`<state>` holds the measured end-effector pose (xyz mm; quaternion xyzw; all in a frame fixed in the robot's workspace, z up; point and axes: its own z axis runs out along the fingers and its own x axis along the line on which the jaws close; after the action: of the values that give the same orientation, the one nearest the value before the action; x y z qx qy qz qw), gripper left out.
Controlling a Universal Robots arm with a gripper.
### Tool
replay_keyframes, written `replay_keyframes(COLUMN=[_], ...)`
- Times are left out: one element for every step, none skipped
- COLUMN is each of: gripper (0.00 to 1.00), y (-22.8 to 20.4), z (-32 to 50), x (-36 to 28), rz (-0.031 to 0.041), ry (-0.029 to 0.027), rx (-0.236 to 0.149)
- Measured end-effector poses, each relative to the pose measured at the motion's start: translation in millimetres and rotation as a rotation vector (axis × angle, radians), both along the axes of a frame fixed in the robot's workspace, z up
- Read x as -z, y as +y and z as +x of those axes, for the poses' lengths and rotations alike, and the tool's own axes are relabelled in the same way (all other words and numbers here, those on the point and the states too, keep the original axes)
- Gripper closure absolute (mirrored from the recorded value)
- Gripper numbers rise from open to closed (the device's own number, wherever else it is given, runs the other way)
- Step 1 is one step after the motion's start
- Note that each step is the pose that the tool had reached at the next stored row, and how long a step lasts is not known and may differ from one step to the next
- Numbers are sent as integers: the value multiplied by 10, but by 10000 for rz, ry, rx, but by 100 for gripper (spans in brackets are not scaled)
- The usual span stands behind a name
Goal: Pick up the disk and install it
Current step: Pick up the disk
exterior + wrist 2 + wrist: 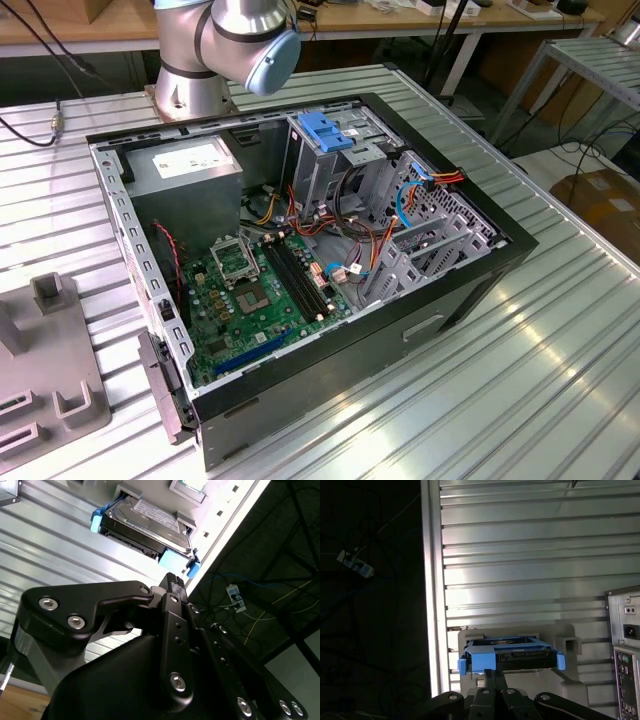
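The disk (145,522) is a flat black drive with a white label in a blue carrier frame. It lies in a grey holder (192,492) on the ribbed metal table, close to the table's edge. In the first wrist view the disk (512,659) shows end-on, its blue frame toward me, seated in the grey holder (520,632). My gripper (495,672) hangs a short way off the disk, pointed at its blue end, fingers together with nothing between them. In the second wrist view the gripper (172,578) stops short of the blue corner tab.
An open computer case (470,290) lies on the table with its motherboard (255,290) exposed, a metal drive cage topped by a blue clip (325,130), and a grey power supply box (185,165). The case's rear panel (625,650) stands near the holder. A grey fixture (50,370) sits at the exterior view's left.
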<state>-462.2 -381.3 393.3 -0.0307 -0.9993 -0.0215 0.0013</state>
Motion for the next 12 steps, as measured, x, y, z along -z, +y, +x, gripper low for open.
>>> replay_keyframes(gripper=[90, 90, 90, 90, 90, 90, 90, 90, 90, 90, 90, 90], y=[0, 0, 0, 0, 0, 0, 0, 0, 0, 0, 0, 0], z=[0, 0, 0, 0, 0, 0, 0, 0, 0, 0, 0, 0], x=[1, 0, 0, 0, 0, 0, 0, 0, 0, 0, 0, 0], rz=[1, 0, 0, 0, 0, 0, 0, 0, 0, 0, 0, 0], ry=[-2, 0, -1, 0, 0, -1, -1, -1, 0, 0, -1, 0], rx=[-270, -482, -634, -948, -1125, -1258, -1406, -1545, -1775, -1908, -2038, -2221])
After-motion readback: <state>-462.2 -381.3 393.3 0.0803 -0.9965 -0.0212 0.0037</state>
